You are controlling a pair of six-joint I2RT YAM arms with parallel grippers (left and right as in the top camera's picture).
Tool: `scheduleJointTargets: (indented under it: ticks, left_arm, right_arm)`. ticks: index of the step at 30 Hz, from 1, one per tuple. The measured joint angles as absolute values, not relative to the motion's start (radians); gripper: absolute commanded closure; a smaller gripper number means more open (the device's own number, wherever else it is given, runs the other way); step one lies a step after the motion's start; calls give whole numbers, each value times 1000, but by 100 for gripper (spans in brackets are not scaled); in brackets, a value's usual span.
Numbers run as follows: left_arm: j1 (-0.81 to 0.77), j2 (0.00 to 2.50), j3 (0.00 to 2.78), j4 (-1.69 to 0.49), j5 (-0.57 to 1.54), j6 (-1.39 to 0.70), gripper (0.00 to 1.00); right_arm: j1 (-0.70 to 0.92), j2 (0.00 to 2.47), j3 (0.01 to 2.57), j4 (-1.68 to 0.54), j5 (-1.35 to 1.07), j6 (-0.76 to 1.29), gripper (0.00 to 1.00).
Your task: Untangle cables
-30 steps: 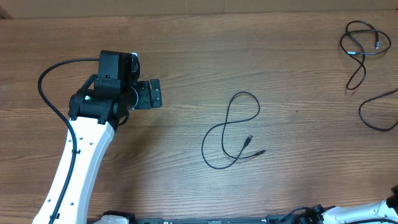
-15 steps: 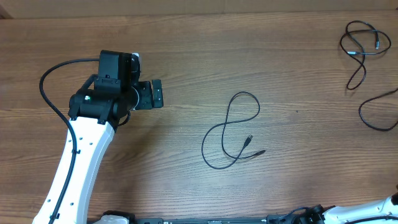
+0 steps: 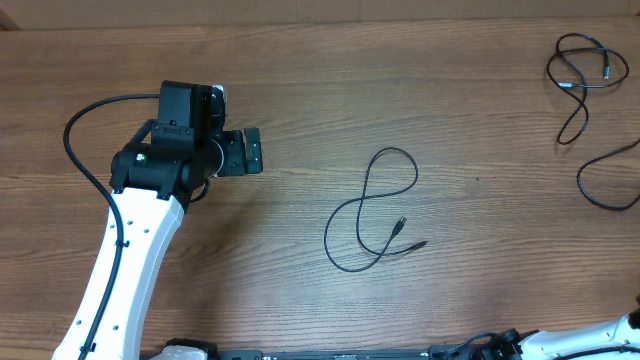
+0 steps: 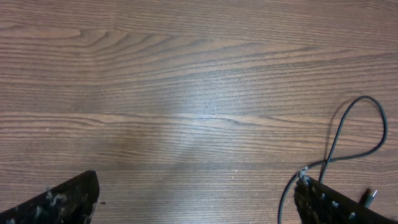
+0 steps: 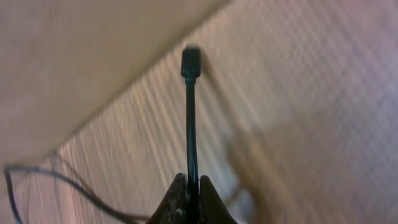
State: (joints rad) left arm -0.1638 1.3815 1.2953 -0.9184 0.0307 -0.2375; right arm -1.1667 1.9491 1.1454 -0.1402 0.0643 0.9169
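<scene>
Three thin black cables lie apart on the wooden table: a figure-eight loop (image 3: 372, 215) in the middle with its two plug ends at its lower right, a bunched one (image 3: 580, 75) at the far right corner, and a curve (image 3: 605, 185) at the right edge. My left gripper (image 3: 252, 152) hovers open to the left of the middle cable, whose loop (image 4: 354, 134) shows beside my right-hand finger (image 4: 336, 205). My right gripper (image 5: 191, 186) is shut on a cable (image 5: 189, 118), whose plug end (image 5: 190, 62) sticks out beyond the fingertips. It is outside the overhead view.
The left arm (image 3: 130, 260) reaches in from the bottom left with its thick black wire arching beside it. A white piece of the right arm (image 3: 590, 340) shows at the bottom right edge. A pale wall or board fills the upper left of the right wrist view.
The left gripper's fingers have shifted slightly right. A dark part of the right arm at the overhead's right edge has slipped out of view. The cables on the table have not moved.
</scene>
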Motion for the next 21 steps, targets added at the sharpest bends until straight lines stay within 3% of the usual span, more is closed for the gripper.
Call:
scheduleJointTargets:
  ticks: [7,21]
  left_arm:
    - [-164,1382,1295,-894,31,-237,0]
    - [-164,1382,1295,-898,35,-237,0]
  right_arm:
    - [-1040,1949,1145,-181,-76,992,96]
    - [-767,1950,1145,-54,-293,1179,96]
